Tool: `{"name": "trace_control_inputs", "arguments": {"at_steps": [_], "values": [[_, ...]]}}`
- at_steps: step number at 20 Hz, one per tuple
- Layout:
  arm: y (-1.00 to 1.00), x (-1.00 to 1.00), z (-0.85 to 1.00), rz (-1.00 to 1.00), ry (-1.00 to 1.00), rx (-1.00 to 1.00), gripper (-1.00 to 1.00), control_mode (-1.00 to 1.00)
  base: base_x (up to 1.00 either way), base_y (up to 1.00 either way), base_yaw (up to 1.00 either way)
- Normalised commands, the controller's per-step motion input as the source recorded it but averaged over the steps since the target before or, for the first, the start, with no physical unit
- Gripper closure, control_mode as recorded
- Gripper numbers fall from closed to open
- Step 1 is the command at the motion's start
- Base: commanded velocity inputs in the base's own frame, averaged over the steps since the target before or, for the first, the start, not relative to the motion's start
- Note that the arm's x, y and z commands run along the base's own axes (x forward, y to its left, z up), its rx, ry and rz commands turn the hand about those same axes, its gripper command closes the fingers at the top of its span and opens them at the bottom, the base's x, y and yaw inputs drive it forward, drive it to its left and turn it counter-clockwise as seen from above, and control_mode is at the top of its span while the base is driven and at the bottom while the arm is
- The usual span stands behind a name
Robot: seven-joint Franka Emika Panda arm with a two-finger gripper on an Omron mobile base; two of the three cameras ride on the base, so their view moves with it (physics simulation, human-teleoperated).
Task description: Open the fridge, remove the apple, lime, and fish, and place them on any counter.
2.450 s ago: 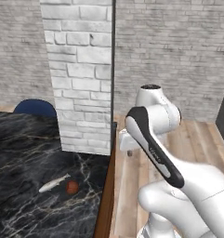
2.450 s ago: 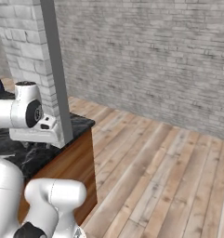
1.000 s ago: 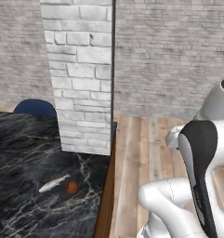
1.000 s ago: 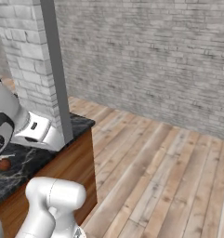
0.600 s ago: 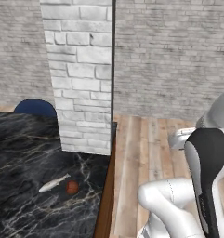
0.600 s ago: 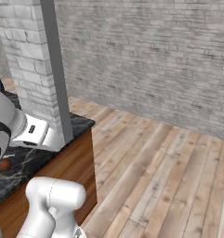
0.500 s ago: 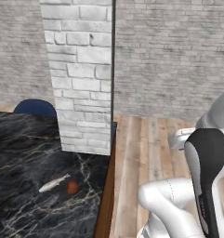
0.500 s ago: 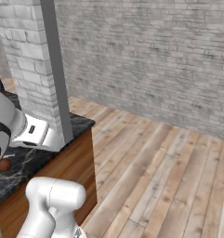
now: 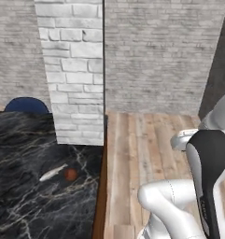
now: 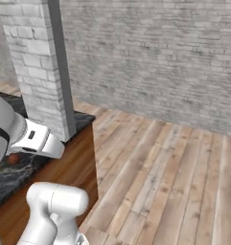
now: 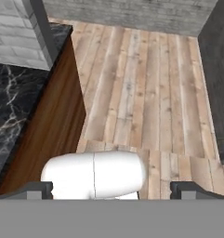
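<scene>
While the gripper (image 11: 111, 188) hangs spread wide and empty over the wooden floor (image 11: 146, 83), the fish (image 9: 53, 172) and the apple (image 9: 70, 174) lie on the counter (image 9: 20, 140).
Both dark finger tips (image 11: 32, 189) stand far apart at the bottom of the hand view, nothing between them, with the counter's black marble edge and brown side panel off to that view's left. On the marble, seen from the left base view, the slender silvery fish lies just beside the small dark red apple, near the counter's right edge and in front of the white brick pillar (image 9: 74, 70). A blue rounded object (image 9: 25, 105) shows behind the counter's far left.
</scene>
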Motion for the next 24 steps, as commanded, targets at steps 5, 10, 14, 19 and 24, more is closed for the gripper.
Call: {"name": "trace_control_inputs", "arguments": {"at_steps": [5,10,14,19,24], "values": [[0.00,0.00,0.00,0.00,0.00,0.00,-1.00,1.00,-0.72,-0.01,-0.45],[0.00,0.00,0.00,0.00,0.00,0.00,-1.00,1.00,-0.57,-0.12,-0.67],[0.00,0.00,0.00,0.00,0.00,0.00,-1.00,1.00,-0.38,-0.22,-0.77],[0.00,0.00,0.00,0.00,0.00,0.00,-1.00,1.00,-0.33,-0.28,-0.76],[0.00,0.00,0.00,0.00,0.00,0.00,-1.00,1.00,-0.04,-0.52,-0.65]]}}
